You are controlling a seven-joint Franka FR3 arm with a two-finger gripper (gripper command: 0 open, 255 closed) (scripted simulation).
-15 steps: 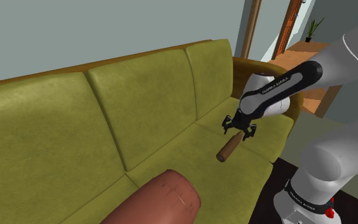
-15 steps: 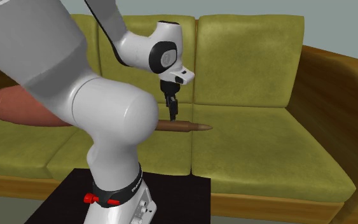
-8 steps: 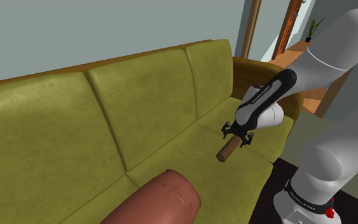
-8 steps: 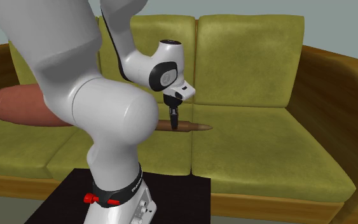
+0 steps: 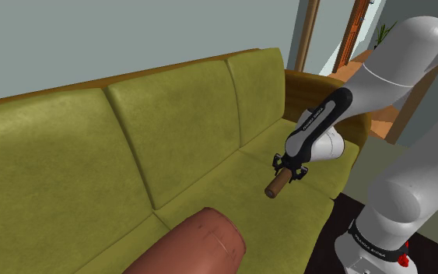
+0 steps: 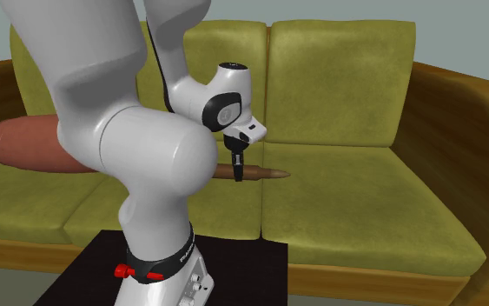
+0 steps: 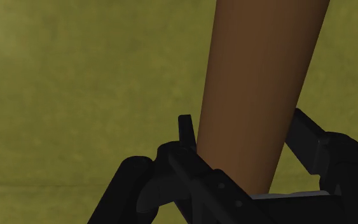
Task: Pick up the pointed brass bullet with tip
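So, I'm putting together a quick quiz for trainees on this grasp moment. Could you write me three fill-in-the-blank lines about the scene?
1. The brown bullet lies flat on the seat of a green ____.
2. In the second exterior view, its pointed tip faces that view's ____.
3. The tool is right at the ____, well away from the big reddish-brown cylinder.
Missing words: sofa; right; bullet.
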